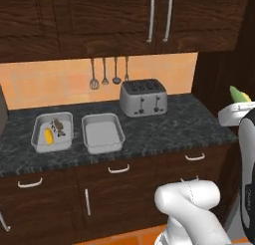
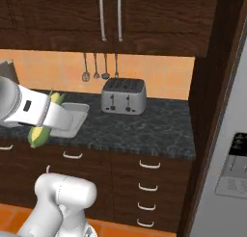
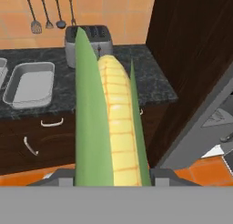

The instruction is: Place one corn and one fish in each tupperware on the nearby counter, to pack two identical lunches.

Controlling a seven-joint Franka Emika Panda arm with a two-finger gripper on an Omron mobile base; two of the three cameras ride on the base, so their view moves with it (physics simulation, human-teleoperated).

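My gripper (image 3: 111, 175) is squeezing the husked corn (image 3: 109, 123), carrying it in the air. Ahead and down from it sits the empty tub (image 1: 102, 133). I think I should bring the corn over and drop it in there.

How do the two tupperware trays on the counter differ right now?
The left tupperware holds a plain yellow corn and a dark fish; the right tupperware holds nothing. The right one sits nearer the toaster. Both are shallow light-grey rectangular trays, side by side on the counter.
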